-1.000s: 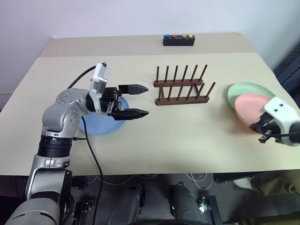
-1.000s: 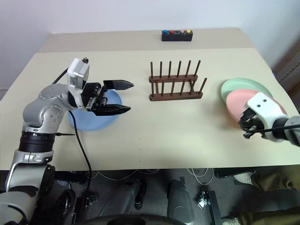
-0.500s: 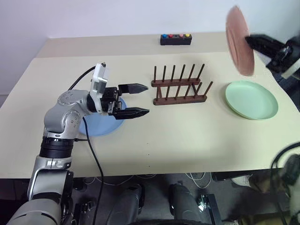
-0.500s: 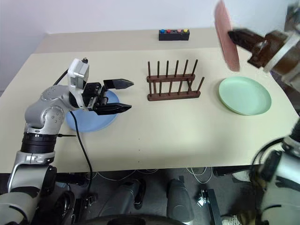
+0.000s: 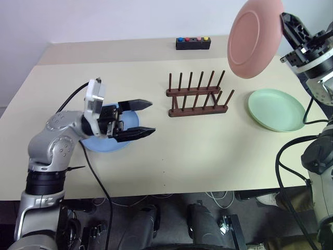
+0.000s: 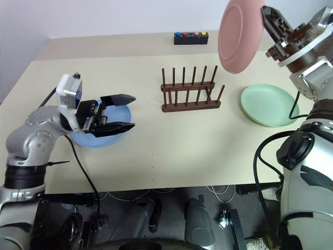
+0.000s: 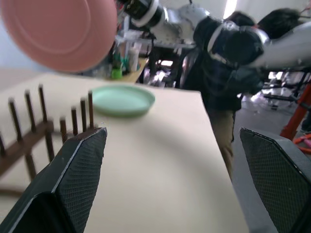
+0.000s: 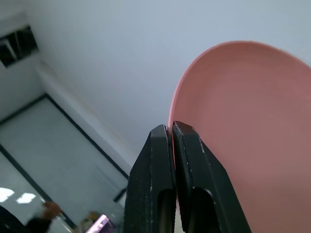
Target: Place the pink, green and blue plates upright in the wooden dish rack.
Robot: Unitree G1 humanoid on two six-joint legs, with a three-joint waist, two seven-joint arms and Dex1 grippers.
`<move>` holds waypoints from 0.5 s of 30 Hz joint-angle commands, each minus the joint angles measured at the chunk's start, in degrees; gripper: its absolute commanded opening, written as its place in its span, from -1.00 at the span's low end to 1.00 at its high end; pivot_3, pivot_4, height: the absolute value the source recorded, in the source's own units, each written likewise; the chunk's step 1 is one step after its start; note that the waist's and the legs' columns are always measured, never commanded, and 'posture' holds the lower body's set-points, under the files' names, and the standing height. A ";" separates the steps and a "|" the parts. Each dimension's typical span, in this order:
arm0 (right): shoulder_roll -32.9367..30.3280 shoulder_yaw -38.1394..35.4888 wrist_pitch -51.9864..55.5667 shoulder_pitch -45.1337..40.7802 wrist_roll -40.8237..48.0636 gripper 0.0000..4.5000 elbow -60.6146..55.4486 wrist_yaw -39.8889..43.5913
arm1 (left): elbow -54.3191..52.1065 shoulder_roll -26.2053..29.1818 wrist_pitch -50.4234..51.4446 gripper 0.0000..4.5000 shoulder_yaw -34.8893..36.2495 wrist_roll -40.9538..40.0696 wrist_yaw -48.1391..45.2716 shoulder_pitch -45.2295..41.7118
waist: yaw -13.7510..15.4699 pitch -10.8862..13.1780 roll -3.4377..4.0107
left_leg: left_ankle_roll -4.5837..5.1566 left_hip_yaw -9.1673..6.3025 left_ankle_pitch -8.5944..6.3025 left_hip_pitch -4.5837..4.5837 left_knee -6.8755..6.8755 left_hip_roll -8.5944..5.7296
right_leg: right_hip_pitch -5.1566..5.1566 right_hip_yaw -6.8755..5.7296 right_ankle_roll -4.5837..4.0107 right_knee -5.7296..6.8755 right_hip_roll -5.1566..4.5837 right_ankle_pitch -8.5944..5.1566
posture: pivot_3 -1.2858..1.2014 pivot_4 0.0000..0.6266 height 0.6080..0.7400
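Observation:
My right gripper (image 5: 284, 22) is shut on the rim of the pink plate (image 5: 254, 38) and holds it upright in the air, above and to the right of the wooden dish rack (image 5: 197, 96). The wrist view shows both fingers pinching that rim (image 8: 171, 129). The green plate (image 5: 276, 109) lies flat on the table to the right of the rack. The blue plate (image 5: 103, 146) lies flat at the left. Over it hovers my left gripper (image 5: 151, 117), open and empty, pointing toward the rack.
A small black box with coloured buttons (image 5: 192, 43) sits at the table's far edge behind the rack. A person in dark clothes (image 7: 228, 63) stands beyond the table's right side. Bare tabletop (image 5: 208, 151) lies in front of the rack.
My right gripper lifted the pink plate off the green plate, raised it high and turned its underside toward the left. The left gripper drew back a little to the left.

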 commanded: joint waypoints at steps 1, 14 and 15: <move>-0.94 -0.22 -0.93 -3.03 -0.82 -0.96 2.72 2.14 | -3.29 1.05 0.09 1.00 2.94 -2.10 1.79 0.27 | 0.15 0.00 0.00 | 0.00 0.00 0.00 0.00 0.02 0.00 | 0.00 0.00 0.00 0.00 0.00 0.00 | 0.03 -0.52 1.00; 0.04 -0.94 1.42 -3.64 -1.38 -0.96 3.71 4.08 | -4.96 1.30 -0.19 1.00 2.98 -2.75 4.21 2.23 | -0.04 0.00 0.01 | -0.01 0.01 -0.01 0.00 0.01 -0.01 | -0.01 0.01 0.00 0.02 0.01 0.00 | 0.03 -0.52 1.00; 0.18 -1.08 1.85 -3.57 -1.21 -0.96 3.43 3.90 | -4.89 1.28 -0.31 1.00 2.80 -2.60 4.25 2.12 | 0.00 0.00 0.00 | -0.01 0.01 -0.01 0.00 0.01 -0.01 | -0.01 0.01 0.00 0.02 0.01 0.00 | 0.03 -0.52 1.00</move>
